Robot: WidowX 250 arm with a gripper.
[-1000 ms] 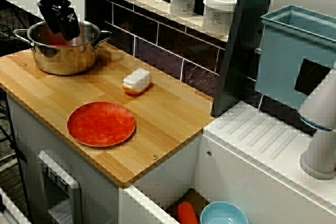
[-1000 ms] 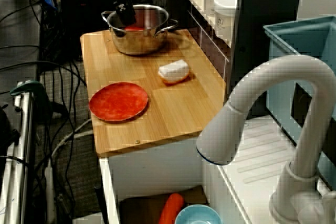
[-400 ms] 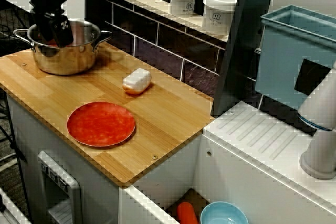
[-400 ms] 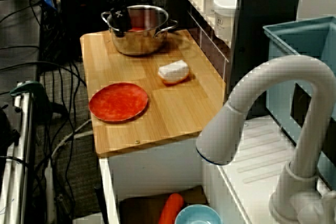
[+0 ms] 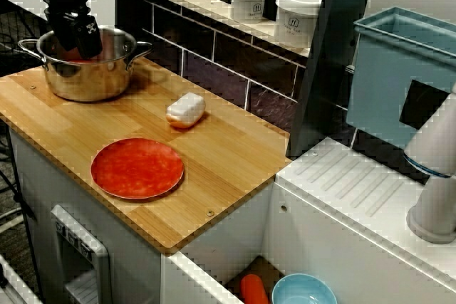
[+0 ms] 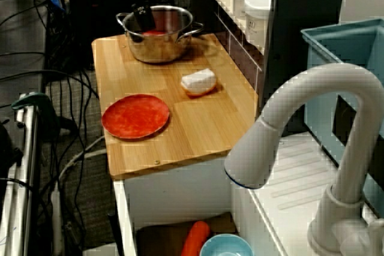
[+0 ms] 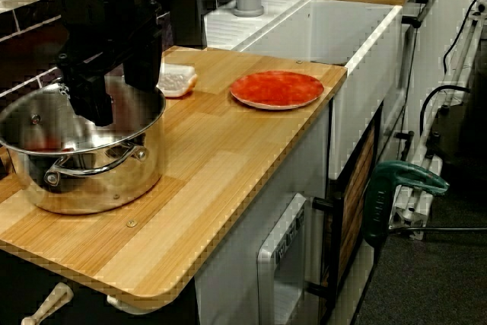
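Note:
My black gripper [image 5: 80,39] hangs over the left part of a steel pot [image 5: 85,80] at the far end of the wooden counter [image 5: 214,169]. In the low view from the pot end, the gripper [image 7: 118,100] stands open, its two fingers [image 7: 91,104] dipping inside the pot [image 7: 84,180] rim with nothing between them. A red thing [image 7: 46,144] lies on the pot's bottom, also seen from the front [image 5: 84,59]. From the sink side the gripper [image 6: 143,19] covers the pot's [image 6: 159,49] left rim.
A white-and-orange block [image 5: 186,109] and a red plate [image 5: 137,168] lie on the counter. Two white jars [image 5: 298,16] stand on the back shelf. Right of the counter are a blue bin [image 5: 399,69], a faucet [image 6: 300,124], and a sink holding a blue bowl [image 5: 304,291] and a carrot [image 5: 253,290].
The gripper barely moved. The pot, block and plate have not moved.

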